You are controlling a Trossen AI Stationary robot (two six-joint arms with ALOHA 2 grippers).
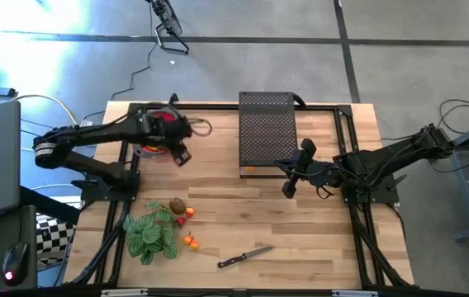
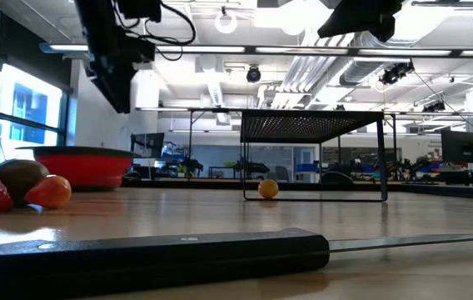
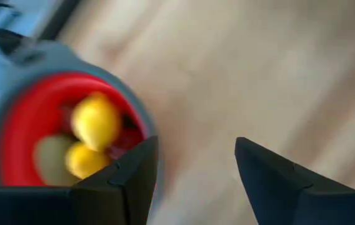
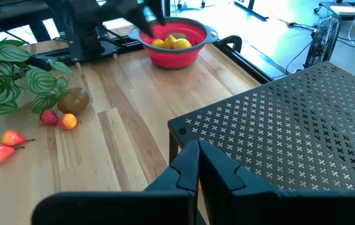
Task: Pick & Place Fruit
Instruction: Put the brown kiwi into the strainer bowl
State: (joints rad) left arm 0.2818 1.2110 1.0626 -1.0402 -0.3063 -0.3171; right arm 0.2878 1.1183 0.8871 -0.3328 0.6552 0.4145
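The left gripper (image 1: 181, 157) hangs above the tabletop (image 1: 317, 239) just past the rim of the red bowl (image 4: 172, 45), its jaws apart with nothing between them; only bare wood shows in the gap. The bowl lies right beside one of its fingers (image 3: 130, 181) and holds three lemons (image 3: 93, 122) with something dark red under them.

The right gripper (image 1: 290, 188) waits well away from the bowl, near the corner of the black perforated rack (image 1: 267, 132), jaws pressed together and holding nothing. The rack's mesh top lies just in front of those jaws.

The rest of the fruit sits far from both sets of jaws, in a loose cluster beside the striped plant (image 1: 152, 233): a brown kiwi (image 4: 72, 100), a small red piece (image 4: 49, 116) and an orange one (image 4: 69, 121) touching or nearly touching it, and two small orange-red pieces (image 4: 5, 145) a little apart from those. One more small orange fruit (image 2: 268, 188) sits under the rack.

A black-handled knife (image 1: 244, 258) lies flat on the wood, apart from the fruit cluster and from either arm.
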